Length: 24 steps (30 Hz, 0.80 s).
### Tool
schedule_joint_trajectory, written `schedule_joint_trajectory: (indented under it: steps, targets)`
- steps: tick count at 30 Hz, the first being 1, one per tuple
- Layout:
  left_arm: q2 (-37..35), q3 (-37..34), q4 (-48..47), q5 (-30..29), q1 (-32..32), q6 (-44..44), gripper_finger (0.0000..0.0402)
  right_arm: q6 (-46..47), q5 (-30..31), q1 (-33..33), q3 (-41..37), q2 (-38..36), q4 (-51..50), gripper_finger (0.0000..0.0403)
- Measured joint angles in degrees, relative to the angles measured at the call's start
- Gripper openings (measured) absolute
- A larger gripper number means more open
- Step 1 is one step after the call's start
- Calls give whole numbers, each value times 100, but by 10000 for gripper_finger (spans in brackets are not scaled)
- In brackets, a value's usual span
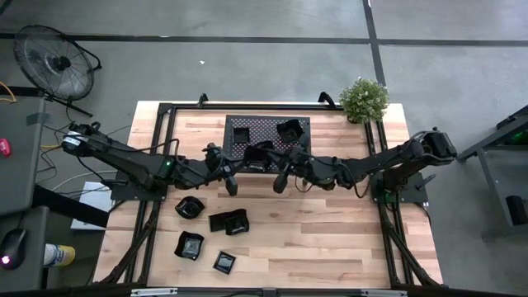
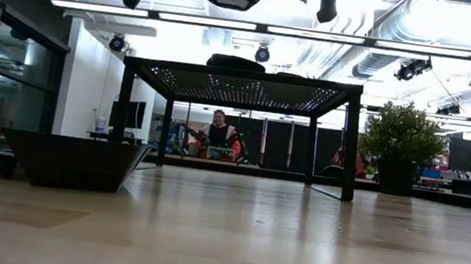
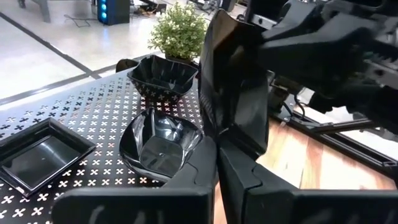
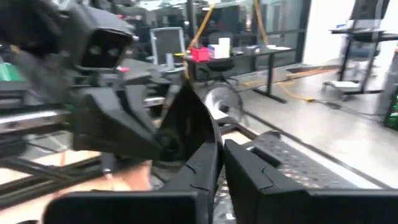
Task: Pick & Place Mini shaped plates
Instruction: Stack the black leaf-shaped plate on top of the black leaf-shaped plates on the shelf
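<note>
Both tools meet above the front part of the mesh rack (image 1: pixel 267 137), near its front edge. Left tool (image 1: pixel 233 186) and right tool (image 1: pixel 279 183) both clamp one black plate (image 3: pixel 233 87) held on edge betw. them, fingers nearly closed on it. Rack top carries 3 plates: square one (image 3: pixel 38 152) at a back corner, rounded one (image 3: pixel 160 144) mid, deep one (image 3: pixel 163 78) toward the plant (image 1: pixel 364 98). 4 more plates (image 1: pixel 190 207) on tabletop nr front-left corner.
</note>
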Motion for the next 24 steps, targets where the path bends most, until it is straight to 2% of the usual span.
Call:
schedule_joint_trajectory:
  steps: [8,14,19,24]
  targets:
    - [1,9,103,103,-4,19,1,339,-703,0,0,28,-78,131]
    - [2,8,67,79,-4,19,0,622,-895,-36,2,26,155,195]
    - [-4,9,56,79,-3,24,0,680,-996,-50,2,-121,197,221]
    - [-24,9,35,93,-2,21,0,538,-801,-111,2,-502,100,223]
